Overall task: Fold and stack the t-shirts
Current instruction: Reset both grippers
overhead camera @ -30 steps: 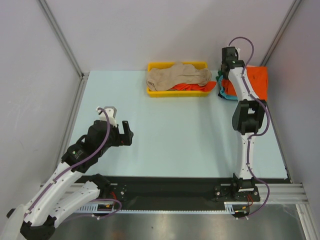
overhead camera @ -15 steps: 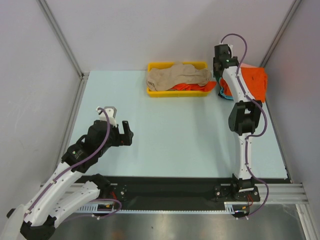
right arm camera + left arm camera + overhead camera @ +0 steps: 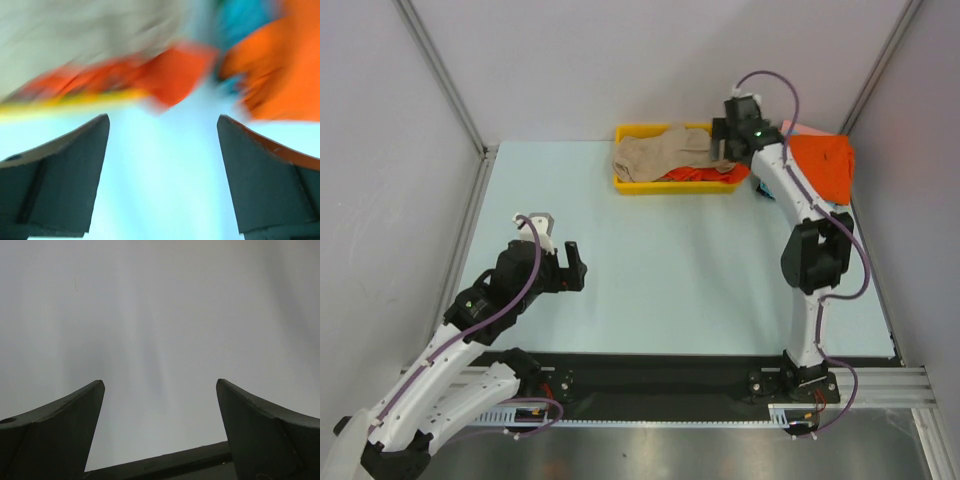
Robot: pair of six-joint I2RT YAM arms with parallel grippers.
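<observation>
A folded bright orange t-shirt [image 3: 825,165] tops the stack at the back right, with a teal one [image 3: 766,186] showing underneath. A crumpled beige t-shirt [image 3: 670,150] lies in the yellow tray [image 3: 640,130] over another orange one [image 3: 695,176]. My right gripper [image 3: 723,140] hangs open and empty over the tray's right end. In the blurred right wrist view the right gripper [image 3: 162,117] has only table between its fingers, beige cloth [image 3: 90,35] and orange cloth [image 3: 170,70] ahead, and the orange stack [image 3: 280,75] to the right. My left gripper [image 3: 572,268] is open and empty at the left.
Grey enclosure walls with metal posts [image 3: 445,75] surround the pale blue table [image 3: 670,270]. The left wrist view shows the left gripper [image 3: 160,382] facing the bare table top and the black rail. A black rail [image 3: 670,375] runs along the near edge by the arm bases.
My right gripper has opened, let go of the orange t-shirt on the stack, and swung left toward the tray. The left arm has not moved.
</observation>
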